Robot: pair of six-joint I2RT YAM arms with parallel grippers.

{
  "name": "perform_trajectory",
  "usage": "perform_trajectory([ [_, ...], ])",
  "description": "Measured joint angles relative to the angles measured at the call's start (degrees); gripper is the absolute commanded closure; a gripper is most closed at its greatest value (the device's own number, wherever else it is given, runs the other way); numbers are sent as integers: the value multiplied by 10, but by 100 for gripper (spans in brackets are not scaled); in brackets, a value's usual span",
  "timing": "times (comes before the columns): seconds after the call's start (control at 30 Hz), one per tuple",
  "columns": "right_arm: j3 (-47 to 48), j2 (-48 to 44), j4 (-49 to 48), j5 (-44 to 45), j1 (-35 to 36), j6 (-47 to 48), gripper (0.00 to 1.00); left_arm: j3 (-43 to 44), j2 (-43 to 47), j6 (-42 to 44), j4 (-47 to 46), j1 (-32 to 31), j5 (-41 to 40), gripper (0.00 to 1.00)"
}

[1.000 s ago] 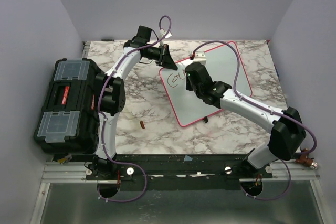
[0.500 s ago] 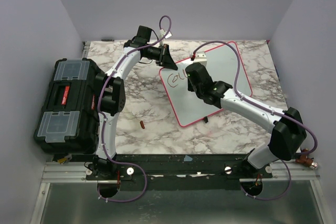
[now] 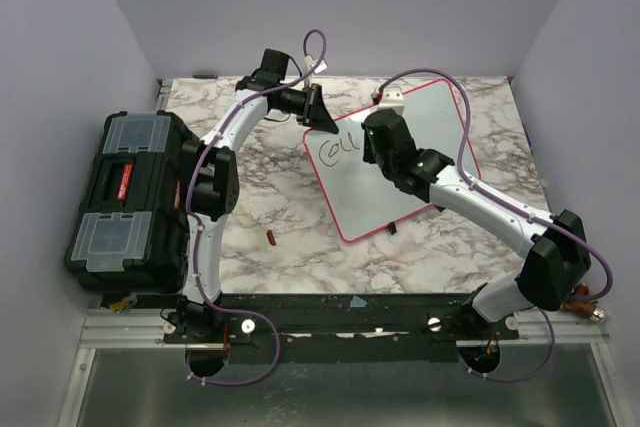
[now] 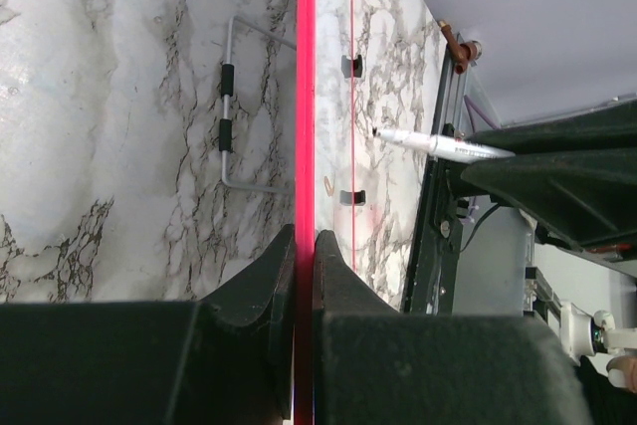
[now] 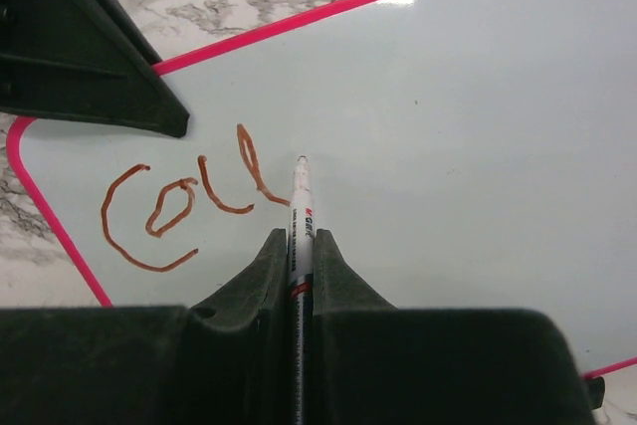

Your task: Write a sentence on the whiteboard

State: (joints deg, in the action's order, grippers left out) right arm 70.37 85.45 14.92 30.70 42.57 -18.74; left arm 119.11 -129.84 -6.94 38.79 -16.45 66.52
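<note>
The whiteboard (image 3: 432, 112), glossy white with a pink-red rim, lies angled on the marble table. My left gripper (image 3: 322, 119) is shut on its far-left edge. In the left wrist view the rim (image 4: 306, 97) runs straight between the left gripper's (image 4: 305, 238) closed jaws. My right gripper (image 3: 376, 143) is shut on a white marker (image 5: 302, 208), whose tip is lifted clear of the board. The sentence (image 5: 179, 208) is only reddish-brown letters reading about "Coll", also visible from above as the sentence (image 3: 336, 148).
A black toolbox (image 3: 125, 197) stands at the table's left edge. A small reddish-brown cap (image 3: 271, 238) lies on the marble in front of the board, and a small dark piece (image 3: 390, 230) lies by the board's near rim. Grey walls close in on three sides.
My right gripper has moved toward the far right across the board with the marker, and another stroke has been added to the lettering. The left gripper has stayed put on the rim.
</note>
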Motion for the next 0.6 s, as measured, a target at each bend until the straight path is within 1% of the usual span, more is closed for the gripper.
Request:
perform_trajectory([
  [0.23, 14, 5, -12, -24, -26, 0, 99, 0, 0, 0, 0, 0, 0, 100],
  [0.6, 28, 34, -24, -61, -39, -4, 99, 0, 0, 0, 0, 0, 1, 100],
])
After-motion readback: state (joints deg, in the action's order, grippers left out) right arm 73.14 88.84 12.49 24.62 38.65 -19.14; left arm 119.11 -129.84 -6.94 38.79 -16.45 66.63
